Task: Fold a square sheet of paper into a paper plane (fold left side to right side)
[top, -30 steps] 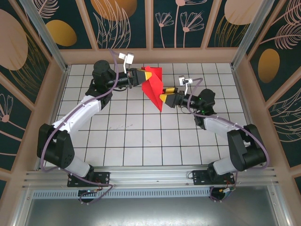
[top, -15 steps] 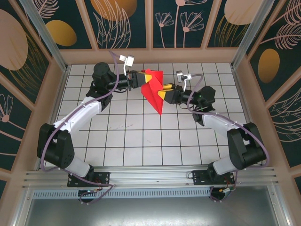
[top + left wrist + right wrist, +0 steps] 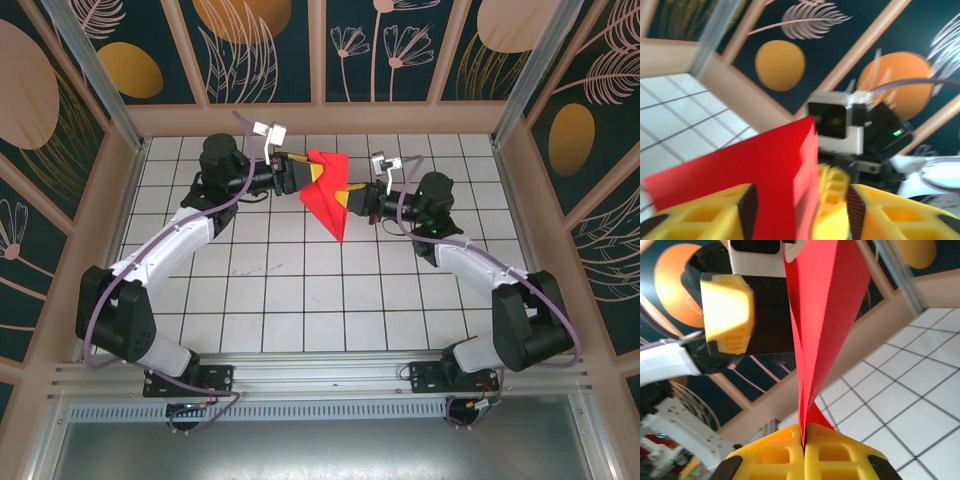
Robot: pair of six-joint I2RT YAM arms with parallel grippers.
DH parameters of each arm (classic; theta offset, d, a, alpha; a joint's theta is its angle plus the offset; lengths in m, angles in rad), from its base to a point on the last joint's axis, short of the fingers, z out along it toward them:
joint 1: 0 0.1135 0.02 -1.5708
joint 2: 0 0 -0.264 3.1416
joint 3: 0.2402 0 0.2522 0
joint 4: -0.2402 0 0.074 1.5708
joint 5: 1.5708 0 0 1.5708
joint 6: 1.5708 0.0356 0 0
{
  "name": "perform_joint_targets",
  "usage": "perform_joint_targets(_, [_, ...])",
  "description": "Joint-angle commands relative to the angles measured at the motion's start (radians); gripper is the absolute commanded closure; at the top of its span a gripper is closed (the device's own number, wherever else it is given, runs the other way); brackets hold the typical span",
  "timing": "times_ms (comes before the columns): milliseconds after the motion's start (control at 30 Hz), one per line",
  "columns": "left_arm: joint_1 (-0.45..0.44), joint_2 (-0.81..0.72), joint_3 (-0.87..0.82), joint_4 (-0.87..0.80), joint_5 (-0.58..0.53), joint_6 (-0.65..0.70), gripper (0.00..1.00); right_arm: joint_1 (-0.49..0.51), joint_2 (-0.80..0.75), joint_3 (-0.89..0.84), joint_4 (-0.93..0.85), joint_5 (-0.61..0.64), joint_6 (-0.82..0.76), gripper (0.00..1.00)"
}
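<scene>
Top external: one paper plane (image 3: pixel 323 195), right claw (image 3: pixel 347 203) pinching it, left claw (image 3: pixel 308 176) parted

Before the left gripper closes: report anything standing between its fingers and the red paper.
Nothing visible does. The red paper stands directly between the left gripper's open fingers, while the right gripper is shut on it from the far side.

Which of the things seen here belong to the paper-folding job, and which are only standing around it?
Belong to the job:
- folded red paper, held up above the table
- right gripper, shut on the paper
- left gripper, fingers open on either side of the paper's other edge

Only surroundings:
- white tiled table
- patterned walls
</scene>
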Motion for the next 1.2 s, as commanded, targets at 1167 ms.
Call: perform_joint_targets(1167, [-0.002,-0.544,-0.366,-0.214,-0.869,0.15,0.23,0.573,0.759,0.754,-1.712,1.718,-0.37,0.78])
